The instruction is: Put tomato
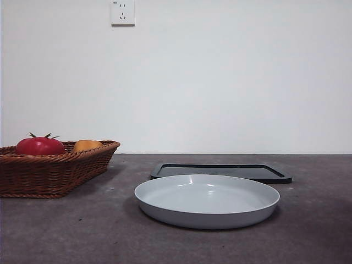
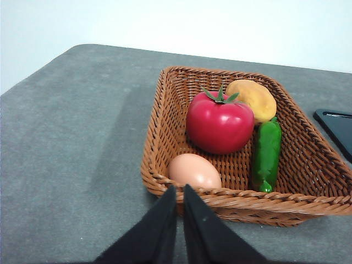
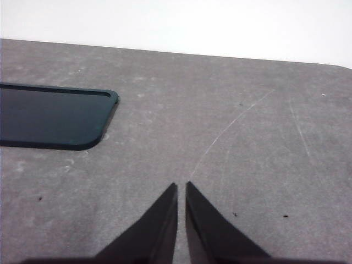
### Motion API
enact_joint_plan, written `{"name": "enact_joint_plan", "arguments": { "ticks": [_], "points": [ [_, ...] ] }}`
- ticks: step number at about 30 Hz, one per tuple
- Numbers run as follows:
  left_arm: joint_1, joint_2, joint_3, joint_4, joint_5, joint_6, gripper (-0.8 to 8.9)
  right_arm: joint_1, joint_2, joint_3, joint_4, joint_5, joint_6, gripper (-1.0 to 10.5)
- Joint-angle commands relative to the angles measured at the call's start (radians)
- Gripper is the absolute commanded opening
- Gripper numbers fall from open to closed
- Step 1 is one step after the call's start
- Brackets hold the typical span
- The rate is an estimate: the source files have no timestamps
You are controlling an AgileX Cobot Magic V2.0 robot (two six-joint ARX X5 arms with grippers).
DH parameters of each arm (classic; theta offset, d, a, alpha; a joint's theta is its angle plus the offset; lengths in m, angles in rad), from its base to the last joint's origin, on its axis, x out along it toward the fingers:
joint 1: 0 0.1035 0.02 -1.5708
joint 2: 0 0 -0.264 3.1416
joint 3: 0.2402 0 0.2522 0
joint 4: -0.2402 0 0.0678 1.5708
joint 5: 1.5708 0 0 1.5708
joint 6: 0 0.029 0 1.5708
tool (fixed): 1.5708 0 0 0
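Observation:
The red tomato [image 2: 220, 124] with a green stem lies in a brown wicker basket [image 2: 159, 124], between an egg [image 2: 194, 171], an orange-yellow fruit [image 2: 253, 99] and a green pepper [image 2: 266, 154]. In the front view the tomato [image 1: 39, 146] shows over the basket's rim [image 1: 49, 176] at the left. My left gripper [image 2: 180, 190] is shut and empty, just outside the basket's near rim by the egg. My right gripper [image 3: 181, 187] is shut and empty above bare table. Neither gripper shows in the front view.
A pale grey plate [image 1: 207, 201] stands in the middle of the grey table, with a flat black tray [image 1: 220, 171] behind it. The tray's corner shows in the right wrist view [image 3: 49, 118] and the left wrist view [image 2: 336, 124]. A white wall stands behind.

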Motion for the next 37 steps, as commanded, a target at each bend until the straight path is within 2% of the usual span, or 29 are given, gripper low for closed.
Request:
{"name": "enact_joint_plan", "arguments": {
  "ticks": [1, 9, 16, 20, 23, 26, 28, 37],
  "points": [
    [-0.001, -0.002, -0.020, -0.003, 0.002, 0.000, 0.19, -0.002, -0.001, -0.004, 0.010, 0.000, 0.002, 0.2],
    [-0.001, -0.002, 0.004, 0.003, 0.002, -0.086, 0.17, -0.001, -0.001, -0.003, 0.014, -0.027, 0.082, 0.2],
    [-0.001, 0.021, 0.105, 0.002, 0.002, -0.162, 0.17, -0.001, 0.000, 0.042, 0.059, -0.052, 0.317, 0.1],
    [-0.001, 0.083, 0.195, -0.013, 0.010, -0.203, 0.17, -0.001, 0.003, 0.115, 0.037, -0.052, 0.412, 0.1],
    [-0.001, 0.161, 0.282, -0.035, 0.052, -0.214, 0.17, -0.001, 0.029, 0.199, -0.021, -0.052, 0.465, 0.1],
    [-0.001, 0.261, 0.394, -0.097, 0.101, -0.214, 0.17, -0.001, 0.082, 0.309, -0.113, -0.063, 0.484, 0.1],
    [-0.001, 0.328, 0.472, -0.140, 0.132, -0.214, 0.17, -0.001, 0.127, 0.378, -0.165, -0.098, 0.484, 0.1],
    [-0.006, 0.610, 0.782, -0.272, 0.370, -0.213, 0.17, -0.001, 0.391, 0.627, -0.370, -0.360, 0.465, 0.1]
  ]
}}
